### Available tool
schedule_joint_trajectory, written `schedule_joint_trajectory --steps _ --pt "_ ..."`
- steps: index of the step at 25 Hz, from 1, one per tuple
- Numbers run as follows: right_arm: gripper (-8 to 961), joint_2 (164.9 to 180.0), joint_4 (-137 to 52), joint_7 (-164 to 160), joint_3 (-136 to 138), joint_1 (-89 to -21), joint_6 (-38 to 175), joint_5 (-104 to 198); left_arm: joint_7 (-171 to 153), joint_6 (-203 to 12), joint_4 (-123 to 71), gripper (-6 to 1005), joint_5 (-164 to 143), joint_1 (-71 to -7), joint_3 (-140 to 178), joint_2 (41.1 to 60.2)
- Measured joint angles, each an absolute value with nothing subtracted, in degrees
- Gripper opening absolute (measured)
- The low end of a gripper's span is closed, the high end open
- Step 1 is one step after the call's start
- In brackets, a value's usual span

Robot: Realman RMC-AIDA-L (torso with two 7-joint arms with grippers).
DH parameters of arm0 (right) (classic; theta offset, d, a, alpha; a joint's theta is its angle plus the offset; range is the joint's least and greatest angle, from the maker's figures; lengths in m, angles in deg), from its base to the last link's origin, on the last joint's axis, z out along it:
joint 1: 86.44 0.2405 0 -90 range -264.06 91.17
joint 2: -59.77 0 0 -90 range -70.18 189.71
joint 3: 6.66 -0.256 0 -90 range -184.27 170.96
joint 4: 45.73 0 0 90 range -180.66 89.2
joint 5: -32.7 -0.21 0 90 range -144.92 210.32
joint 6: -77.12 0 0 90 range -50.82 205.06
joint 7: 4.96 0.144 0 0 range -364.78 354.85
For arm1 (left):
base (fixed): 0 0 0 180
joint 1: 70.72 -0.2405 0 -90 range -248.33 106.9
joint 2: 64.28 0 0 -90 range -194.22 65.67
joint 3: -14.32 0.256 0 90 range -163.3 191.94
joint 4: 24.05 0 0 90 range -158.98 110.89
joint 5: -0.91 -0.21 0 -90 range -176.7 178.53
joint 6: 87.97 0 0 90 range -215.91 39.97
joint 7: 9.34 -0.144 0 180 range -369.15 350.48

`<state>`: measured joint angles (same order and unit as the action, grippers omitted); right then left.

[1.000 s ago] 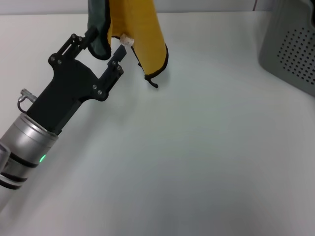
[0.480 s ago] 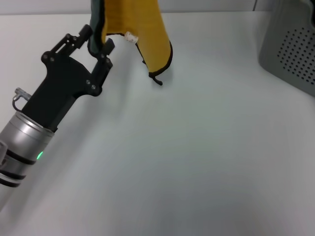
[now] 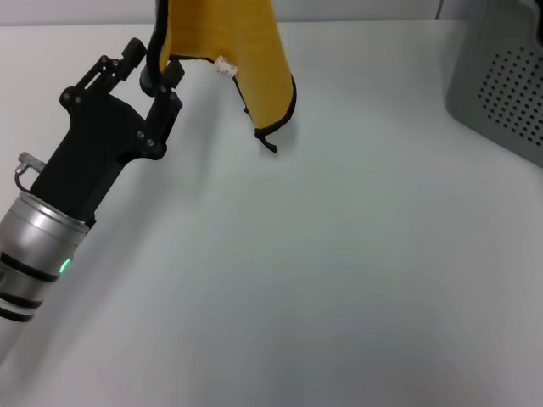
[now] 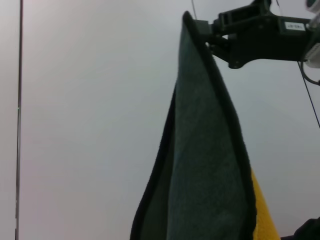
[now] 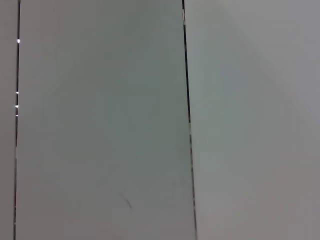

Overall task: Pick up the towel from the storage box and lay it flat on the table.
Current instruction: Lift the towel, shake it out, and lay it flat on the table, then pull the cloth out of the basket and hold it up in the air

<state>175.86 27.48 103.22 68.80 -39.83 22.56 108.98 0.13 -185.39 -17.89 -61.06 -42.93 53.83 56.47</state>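
The mustard-yellow towel [image 3: 229, 42] hangs upright over the far left part of the white table [image 3: 339, 271]. Its white tag [image 3: 225, 65] and black edging show, and its lower corner is near the tabletop. My left gripper [image 3: 155, 69] has its fingers half open around the towel's dark left edge. The left wrist view shows the towel's grey-green back [image 4: 205, 165] close up. My right gripper [image 4: 202, 30] shows there, farther off, shut on the towel's top corner. The right gripper is out of the head view.
The light grey perforated storage box [image 3: 501, 85] stands at the right edge of the table. The right wrist view shows only plain pale surfaces.
My left gripper moved left and farther away along the towel's edge. Its fingers, wide apart before, are closing on that edge. The towel's hanging end swung slightly right.
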Motion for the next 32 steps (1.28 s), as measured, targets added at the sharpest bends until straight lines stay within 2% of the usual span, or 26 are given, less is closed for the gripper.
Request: schedule_joint_trajectory --steps 9,15,17,22,26,29,32 --pt "16 175.85 27.79 103.16 68.68 -40.63 22.59 108.98 1.51 -185.43 -18.05 331 -61.44 -43.19 53.80 56.46" --pt "15 175.77 28.18 103.29 68.63 -42.39 22.44 108.98 1.63 -188.98 -18.68 151 -61.99 -44.80 54.07 56.22" --pt "15 175.70 28.51 103.32 68.60 -42.96 22.31 108.98 2.09 -190.82 -19.67 126 -62.01 -45.62 54.07 56.09" --pt "15 175.49 31.52 105.40 67.80 -49.23 16.95 108.76 15.59 -195.83 -31.17 64 -63.50 -49.28 54.98 55.25" --pt "15 175.56 33.96 107.96 67.07 -55.23 9.45 107.56 39.76 -196.53 -47.42 14 -65.38 -52.46 55.09 53.30" --pt "15 175.26 35.91 106.65 66.35 -59.02 7.62 107.99 56.93 -196.62 -58.49 14 -68.29 -52.66 55.08 50.31" --pt "16 175.19 34.60 103.67 62.88 -59.67 4.64 108.82 69.43 -196.18 -63.63 14 -69.96 -50.11 54.84 46.83"
